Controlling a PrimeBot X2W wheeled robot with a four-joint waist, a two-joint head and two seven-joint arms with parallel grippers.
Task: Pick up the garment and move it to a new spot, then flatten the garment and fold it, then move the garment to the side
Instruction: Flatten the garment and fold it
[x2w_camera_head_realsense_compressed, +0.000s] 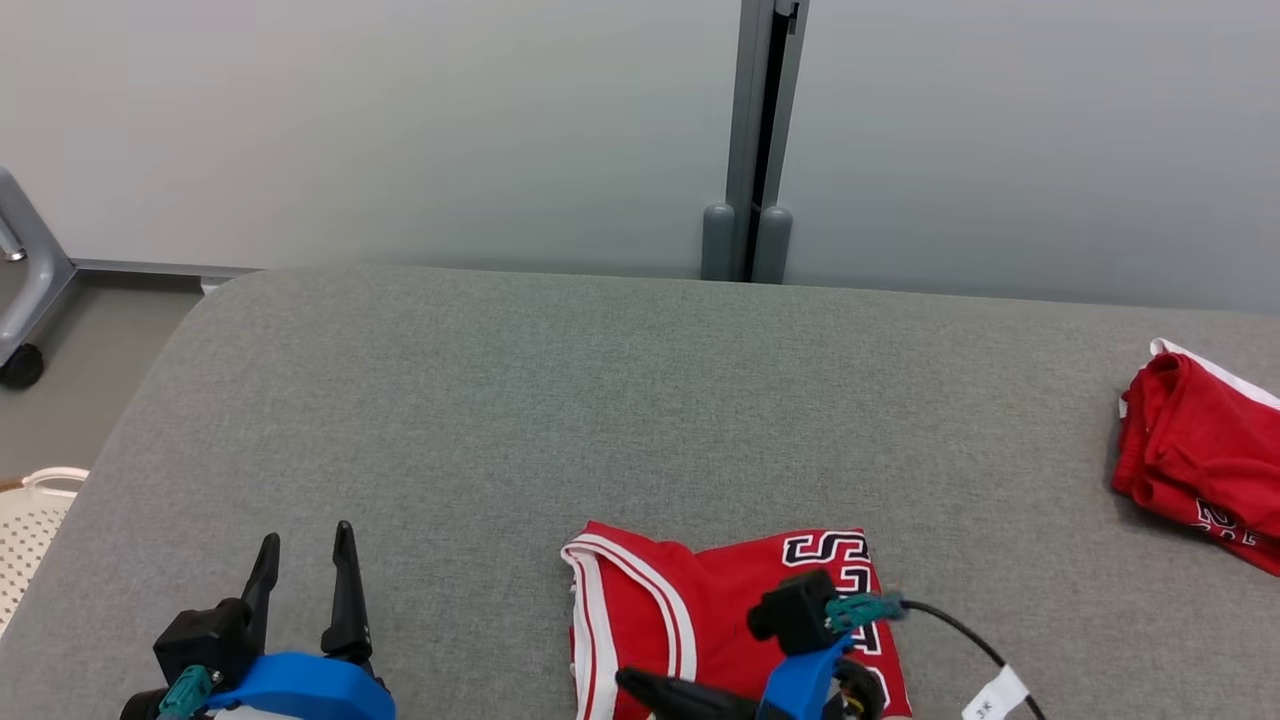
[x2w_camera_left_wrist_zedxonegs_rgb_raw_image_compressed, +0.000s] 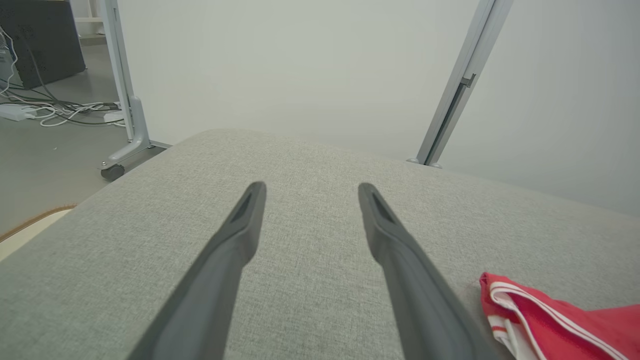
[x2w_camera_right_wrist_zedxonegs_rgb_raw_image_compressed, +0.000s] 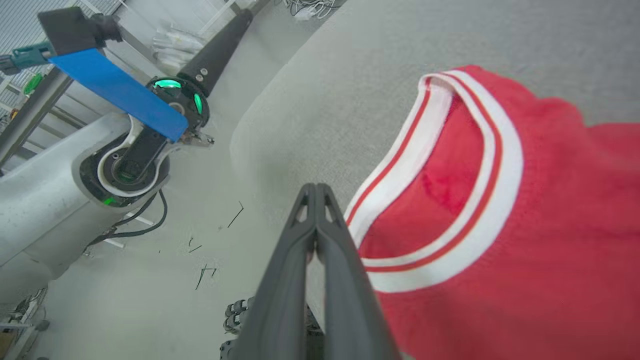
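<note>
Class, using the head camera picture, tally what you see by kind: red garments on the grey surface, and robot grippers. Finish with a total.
Red garments: 2, the near garment at the front and the side garment at the right edge.
Grippers: 2, the left gripper with fingers apart and the right gripper with fingers together.
Total: 4

Garment on table near front edge; second garment far right.
</note>
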